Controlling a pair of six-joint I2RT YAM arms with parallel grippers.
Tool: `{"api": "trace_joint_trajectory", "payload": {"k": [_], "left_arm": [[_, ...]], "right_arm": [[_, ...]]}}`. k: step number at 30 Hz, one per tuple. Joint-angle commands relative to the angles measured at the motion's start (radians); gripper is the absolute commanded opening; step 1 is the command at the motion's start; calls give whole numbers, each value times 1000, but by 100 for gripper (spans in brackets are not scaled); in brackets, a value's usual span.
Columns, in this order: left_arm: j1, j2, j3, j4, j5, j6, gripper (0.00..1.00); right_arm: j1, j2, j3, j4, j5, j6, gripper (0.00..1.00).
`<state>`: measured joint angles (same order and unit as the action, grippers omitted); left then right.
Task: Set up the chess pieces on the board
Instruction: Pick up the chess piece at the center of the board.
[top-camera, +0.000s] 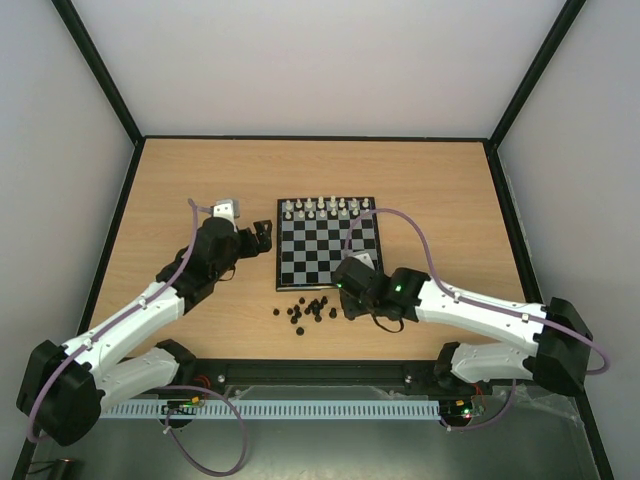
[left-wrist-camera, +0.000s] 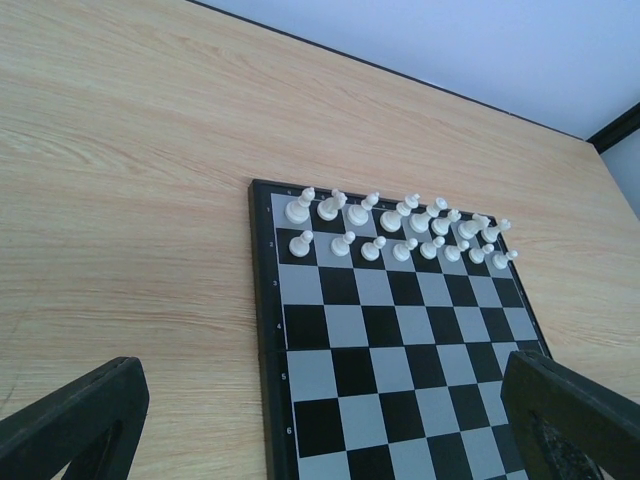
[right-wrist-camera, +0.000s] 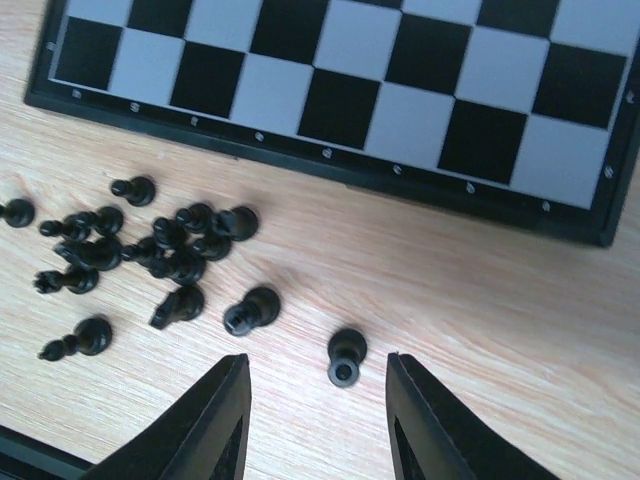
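black piece (right-wrist-camera: 345, 357) lies between the tips of the parted right tool (right-wrist-camera: 316, 360).

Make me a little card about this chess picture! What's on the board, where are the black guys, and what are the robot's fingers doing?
board: black and grey squares, lying on the wooden table
white pieces: standing in two rows along the board's far side
black pieces: loose pile on the table by the board's near edge, none on the board
left arm's fingers: open, empty, beside the board's left edge
right arm's fingers: open, by the pile, one stray black piece in front of the gap, not gripped
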<state>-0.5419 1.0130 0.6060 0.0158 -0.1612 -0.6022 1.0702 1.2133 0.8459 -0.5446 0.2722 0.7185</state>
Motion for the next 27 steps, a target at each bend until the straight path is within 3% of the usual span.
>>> {"api": "trace_joint_trajectory", "payload": {"k": [1,11,27], "left_arm": [[5,-10,-13,25,18,16,99],[4,-18,-15,22,14,16,100],[-6,-18,-14,23,7,17,99]], "right_arm": [[18,-44,-53,-80,54,105,39],[39,-46,-140,-27,43,154,40],[39,92,-105,45,43,125,40]]}}
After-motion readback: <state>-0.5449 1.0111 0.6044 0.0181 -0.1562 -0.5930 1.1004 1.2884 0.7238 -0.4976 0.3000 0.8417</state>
